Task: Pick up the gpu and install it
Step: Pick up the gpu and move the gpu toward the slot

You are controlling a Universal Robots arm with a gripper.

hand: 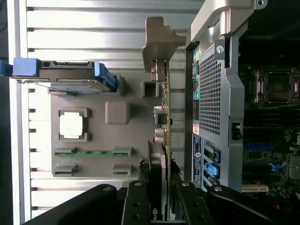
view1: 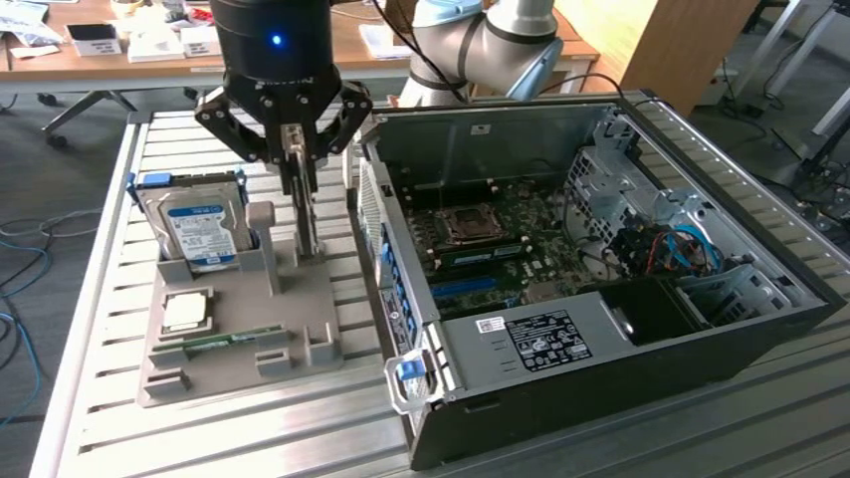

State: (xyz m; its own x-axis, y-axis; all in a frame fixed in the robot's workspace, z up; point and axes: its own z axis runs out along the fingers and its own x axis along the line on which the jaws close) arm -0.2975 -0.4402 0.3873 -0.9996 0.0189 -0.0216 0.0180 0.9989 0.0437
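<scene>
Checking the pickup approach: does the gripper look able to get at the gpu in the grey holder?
Likely yes: the gripper is right over the upright gpu; the hard drive and computer case stand clear on either side.

Wooden desk, grey carpeted floor

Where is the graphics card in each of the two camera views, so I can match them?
Exterior view: the graphics card stands on edge in the grey holder, in the closed jaws, between the hard drive and the computer case.
Wrist view: edge-on, a thin strip between the grey holder and the computer case.
Shared landmark: the hard drive with blue rails.
</scene>
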